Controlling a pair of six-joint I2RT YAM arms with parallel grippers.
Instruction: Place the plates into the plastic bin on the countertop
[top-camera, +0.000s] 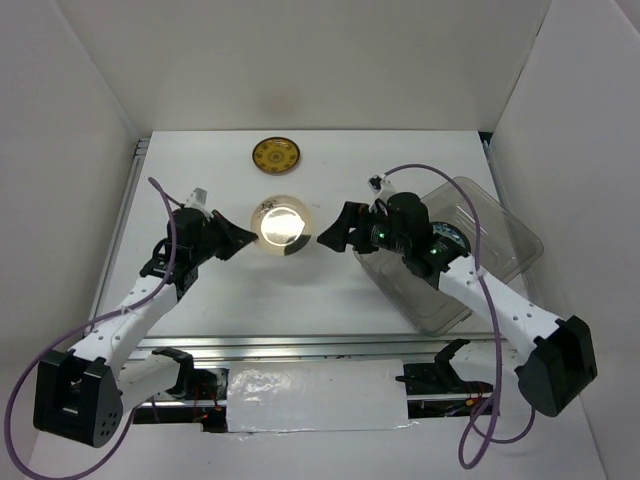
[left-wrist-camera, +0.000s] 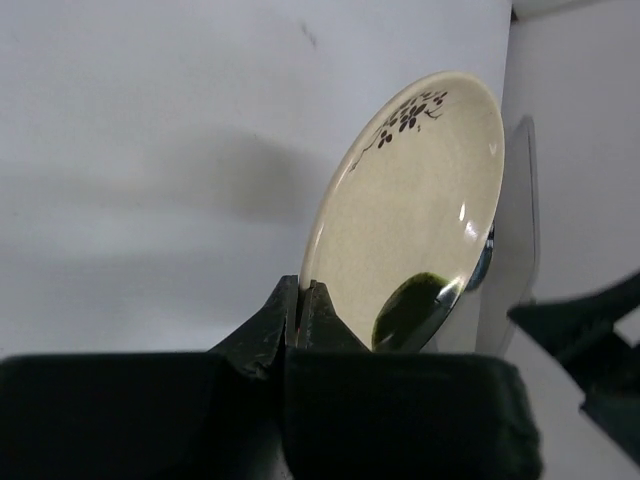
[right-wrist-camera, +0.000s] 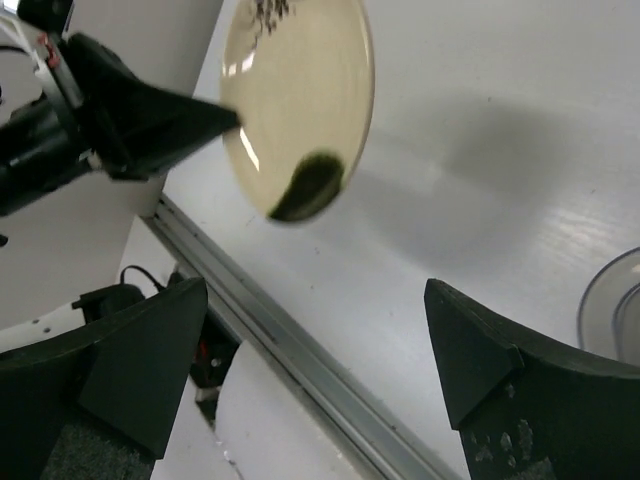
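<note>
At mid-counter, the left pincer (top-camera: 240, 240) is clamped on the left rim of a cream saucer (top-camera: 282, 222).

Materials and shapes:
- Cream saucer (left-wrist-camera: 415, 220): round, shallow, glossy speckled glaze. Dark floral sprig near one edge, dark greenish patch near the opposite edge. It is tilted on edge and held off the counter (top-camera: 300, 300), with its shadow on the surface beneath.
- Mustard-yellow saucer (top-camera: 275, 154): round, ringed pattern, lying flat near the far edge of the counter, well apart from both pincers.
- Plastic bin (top-camera: 515, 240): clear, shallow, rounded corners, at the right side of the counter and set at an angle to its edges.
- Counter: plain white, matte, with a metal rail (top-camera: 300, 345) along the near edge.

Counts:
- Two saucers outside the bin: one cream, one mustard-yellow.
- Inside the bin, one dark patterned saucer (top-camera: 452, 240) shows beside the right arm. Anything more there is hidden.

Pincers:
- In the left wrist view, the left pincer (left-wrist-camera: 303, 300) has both black fingers pressed on the thin rim of the saucer, with the bowl rising up and to the right.
- The right pincer (top-camera: 328, 238) is spread wide and empty, pointing at the right rim of the cream saucer from just beside it.
- In the right wrist view, the saucer (right-wrist-camera: 300, 100) sits ahead of the right pincer (right-wrist-camera: 315, 300), not between its fingers.
- The bin lies behind the right pincer, under that arm.
</note>
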